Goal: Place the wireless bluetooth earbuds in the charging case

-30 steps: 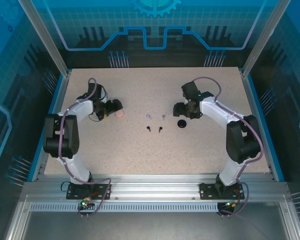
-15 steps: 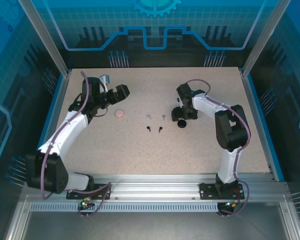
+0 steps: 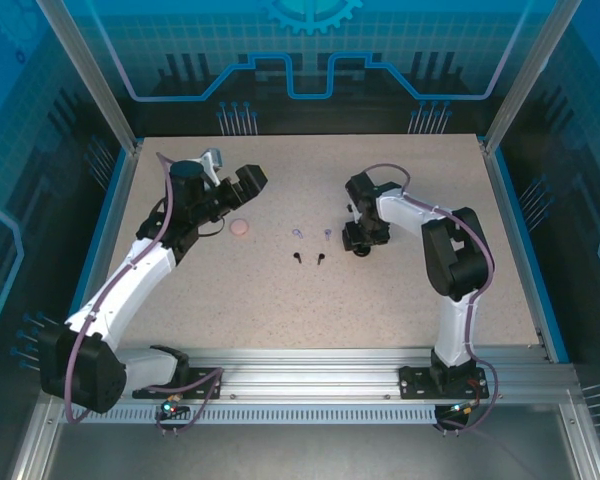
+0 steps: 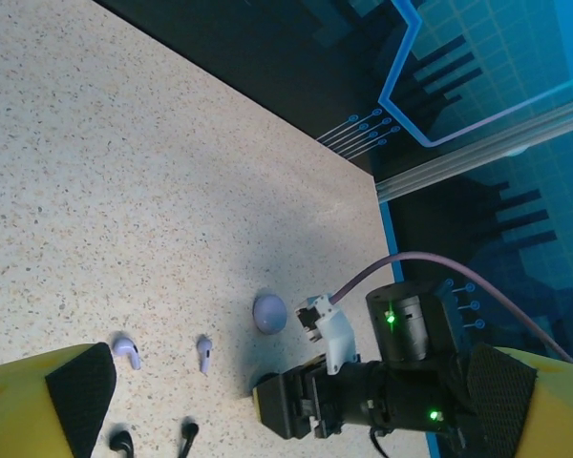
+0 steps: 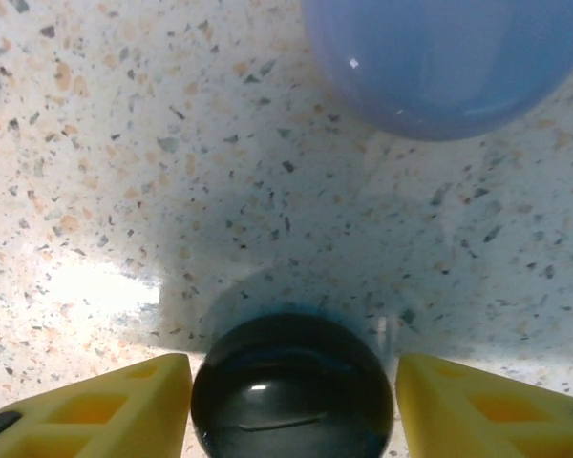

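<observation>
Straddling the black case (image 5: pixel 291 405) with the right claw (image 5: pixel 293 372), earbuds waiting alongside.
Lavender earbuds (image 3: pixel 297 233) and black earbuds (image 3: pixel 297 260) are lying on the counter (image 3: pixel 280 310) off the right claw's left side, between both claws. They are looking tiny, light, hard and glossy, likely skittering if nudged, so pinching across the bulb with the stem free seems wisest. Whether the right claw is gripping the case yet, I cannot tell. Against a second ago, it is sitting over the case and narrower, while the left claw (image 3: pixel 248 180), spread wide and released, is hanging farther from the pink case (image 3: pixel 240 228).
</observation>
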